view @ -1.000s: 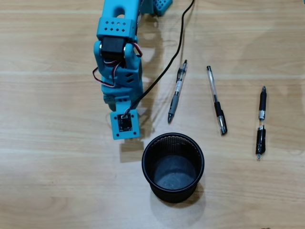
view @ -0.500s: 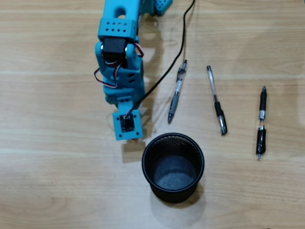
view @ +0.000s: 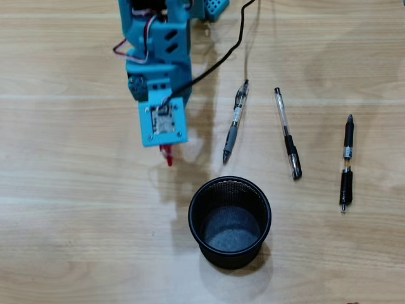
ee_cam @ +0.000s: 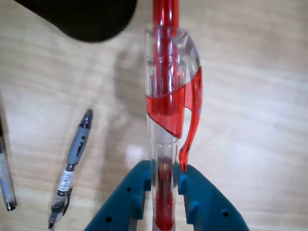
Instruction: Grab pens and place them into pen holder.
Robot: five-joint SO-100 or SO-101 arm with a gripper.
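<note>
My blue gripper (ee_cam: 162, 179) is shut on a red and clear pen (ee_cam: 168, 106), which sticks out ahead of the jaws in the wrist view. In the overhead view only the pen's red tip (view: 168, 156) shows below the arm's blue wrist (view: 162, 121), up and left of the black mesh pen holder (view: 230, 221). The holder's rim shows at the wrist view's top left (ee_cam: 91, 21). Three pens lie on the wooden table: a grey-grip one (view: 235, 120), a clear one with a black cap (view: 288, 134) and a black one (view: 347, 163).
A black cable (view: 218, 63) runs from the arm across the table toward the top edge. In the wrist view the grey-grip pen (ee_cam: 71, 168) lies at the lower left and another pen's end (ee_cam: 6, 183) shows at the left edge.
</note>
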